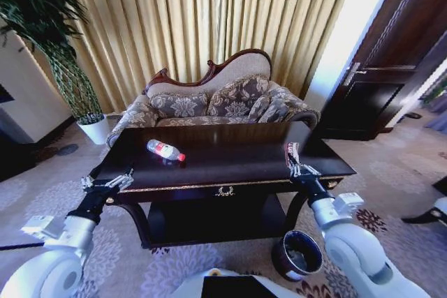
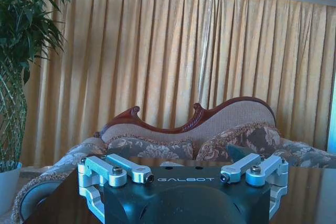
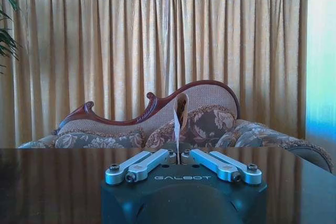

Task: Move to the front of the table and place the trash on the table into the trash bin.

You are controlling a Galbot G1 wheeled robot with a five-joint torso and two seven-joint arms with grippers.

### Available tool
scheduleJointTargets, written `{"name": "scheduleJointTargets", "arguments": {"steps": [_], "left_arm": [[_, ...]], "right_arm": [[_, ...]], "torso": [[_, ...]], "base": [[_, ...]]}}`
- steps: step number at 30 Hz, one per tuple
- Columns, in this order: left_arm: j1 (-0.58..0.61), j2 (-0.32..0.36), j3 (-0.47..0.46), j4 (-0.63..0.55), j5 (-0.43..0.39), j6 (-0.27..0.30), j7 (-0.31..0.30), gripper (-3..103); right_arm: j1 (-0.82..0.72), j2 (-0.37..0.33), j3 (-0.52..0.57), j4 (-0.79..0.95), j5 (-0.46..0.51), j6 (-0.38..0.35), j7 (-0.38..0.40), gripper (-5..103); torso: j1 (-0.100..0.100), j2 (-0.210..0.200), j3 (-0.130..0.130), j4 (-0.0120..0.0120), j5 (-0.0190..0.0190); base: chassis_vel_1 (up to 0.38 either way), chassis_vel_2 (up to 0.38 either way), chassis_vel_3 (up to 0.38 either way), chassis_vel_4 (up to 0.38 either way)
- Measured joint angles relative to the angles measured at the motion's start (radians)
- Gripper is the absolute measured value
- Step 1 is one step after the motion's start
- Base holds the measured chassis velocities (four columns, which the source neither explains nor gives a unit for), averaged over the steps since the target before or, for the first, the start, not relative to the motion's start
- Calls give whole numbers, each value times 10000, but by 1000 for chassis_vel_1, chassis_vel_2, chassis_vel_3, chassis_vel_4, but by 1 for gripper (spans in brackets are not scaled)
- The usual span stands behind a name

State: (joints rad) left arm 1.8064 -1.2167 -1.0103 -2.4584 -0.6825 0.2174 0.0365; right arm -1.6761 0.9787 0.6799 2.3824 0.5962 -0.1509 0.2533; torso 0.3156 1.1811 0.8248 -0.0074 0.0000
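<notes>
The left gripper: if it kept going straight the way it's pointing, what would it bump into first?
Probably nothing soon: the left gripper, open, points across the bare table toward the sofa. The bottle seems off its line.

Readable lettering: one brand name
"GALBOT" stands on the black housing of the left pincer [image 2: 185, 178] and the right pincer [image 3: 179, 156].

- One table [image 1: 230, 172], with one bottle [image 1: 165, 150] lying on top.
- One wrapper [image 3: 178, 119], pinched in right gripper [image 1: 294, 168].
- One bin [image 1: 297, 256] on carpet.
- Two grippers: left gripper [image 1: 112, 183] and right.
- One sofa [image 1: 216, 99].
- One plant [image 1: 66, 68], one pot [image 1: 96, 130].
</notes>
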Motion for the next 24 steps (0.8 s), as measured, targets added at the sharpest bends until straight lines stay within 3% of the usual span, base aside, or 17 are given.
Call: {"name": "scheduleJointTargets", "arguments": {"steps": [11,18,24], "left_arm": [[-29,-146,124,-5,38,-32,130,100],[-41,-238,81,-65,17,-50,147,100],[12,-252,-141,-49,-168,-184,151,100]], "right_arm": [[-260,490,-64,-760,-175,218,-95,0],[-446,1086,-61,-2616,-1,243,-241,0],[156,1326,-173,-5373,-238,244,-239,0]], "torso": [[-3,2,-2,1,-1],[2,-2,1,-1,0],[1,-1,0,0,2]], "base": [[63,-62,-60,63],[0,0,0,0],[0,0,0,0]]}}
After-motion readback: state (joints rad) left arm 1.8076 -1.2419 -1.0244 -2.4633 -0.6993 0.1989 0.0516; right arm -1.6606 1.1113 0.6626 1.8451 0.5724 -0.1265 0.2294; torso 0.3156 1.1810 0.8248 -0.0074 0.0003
